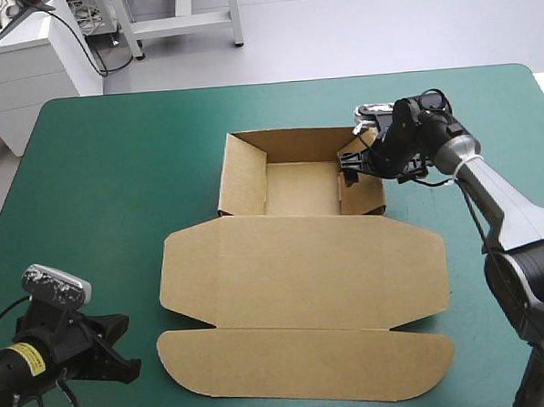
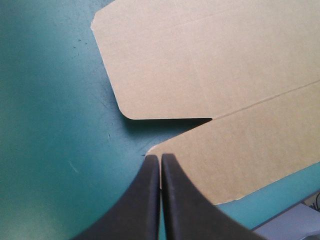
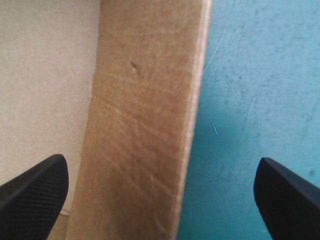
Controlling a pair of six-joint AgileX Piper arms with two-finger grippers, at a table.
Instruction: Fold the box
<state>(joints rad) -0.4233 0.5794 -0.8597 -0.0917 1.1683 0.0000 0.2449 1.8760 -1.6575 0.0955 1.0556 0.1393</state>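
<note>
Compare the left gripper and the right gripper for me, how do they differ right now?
The left gripper has its jaws shut; the right gripper has its jaws wide open. The left gripper points at a corner of the flat near flap of the box; the right gripper straddles the raised right wall. Both are black, and neither grips the board.
</note>
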